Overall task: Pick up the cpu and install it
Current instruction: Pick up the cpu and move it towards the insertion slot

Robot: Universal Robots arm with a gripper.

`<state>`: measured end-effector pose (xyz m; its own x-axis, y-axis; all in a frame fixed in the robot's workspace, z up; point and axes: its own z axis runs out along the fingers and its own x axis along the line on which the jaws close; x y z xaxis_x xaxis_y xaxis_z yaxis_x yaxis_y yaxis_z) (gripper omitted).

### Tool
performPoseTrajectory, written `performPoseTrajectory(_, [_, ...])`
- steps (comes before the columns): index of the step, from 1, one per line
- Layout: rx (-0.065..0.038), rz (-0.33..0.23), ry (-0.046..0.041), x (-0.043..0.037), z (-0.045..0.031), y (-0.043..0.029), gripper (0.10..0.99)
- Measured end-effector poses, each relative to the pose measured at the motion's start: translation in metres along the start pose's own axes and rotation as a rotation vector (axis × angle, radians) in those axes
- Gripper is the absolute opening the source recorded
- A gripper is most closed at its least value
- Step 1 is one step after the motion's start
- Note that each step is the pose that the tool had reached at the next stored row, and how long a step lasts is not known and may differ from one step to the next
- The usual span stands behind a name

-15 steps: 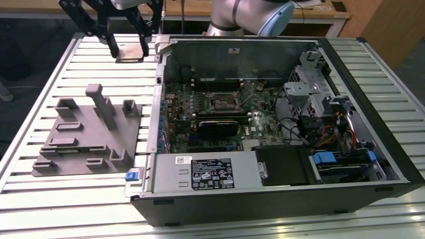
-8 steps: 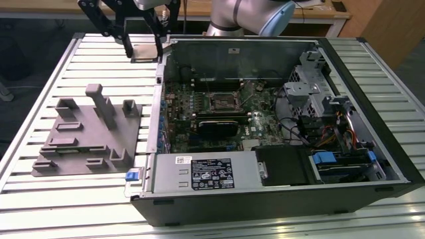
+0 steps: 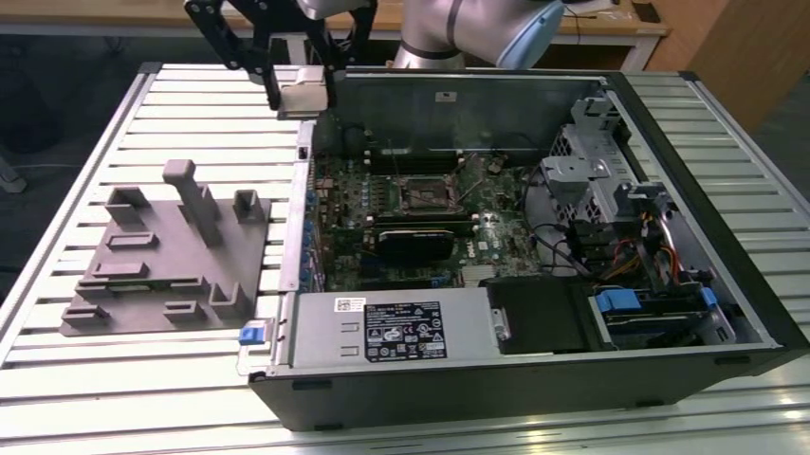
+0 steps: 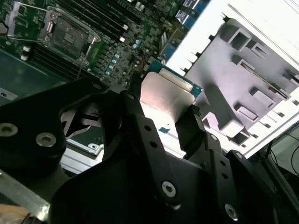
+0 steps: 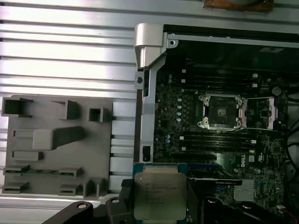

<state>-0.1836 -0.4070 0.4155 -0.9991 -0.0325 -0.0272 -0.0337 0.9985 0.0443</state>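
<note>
We see gripper [image 4: 163, 111] clamped on cpu [image 5: 159, 196], held above case wall [image 3: 302, 204] beside tray [image 3: 165, 256], toward bench [image 3: 127, 384] edge nearest arm base [image 3: 469, 33]; socket lid [image 5: 261, 113] apparently open.

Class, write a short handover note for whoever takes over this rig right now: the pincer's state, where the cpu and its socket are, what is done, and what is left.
Pincer: shut on the cpu, gripping it by its edges; the metal top shows in both wrist views.
Cpu: held in the air near a corner of the open computer case, apart from the gray fixture tray.
Socket: on the motherboard, looks empty.
Done: the cpu is picked up.
Left: the cpu is not yet in the socket.
</note>
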Motion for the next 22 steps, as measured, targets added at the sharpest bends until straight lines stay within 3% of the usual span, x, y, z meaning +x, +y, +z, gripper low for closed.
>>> performPoseTrajectory(22, [0.000,0.000,0.0000,-0.0599,0.0016,-0.0020,0.541])
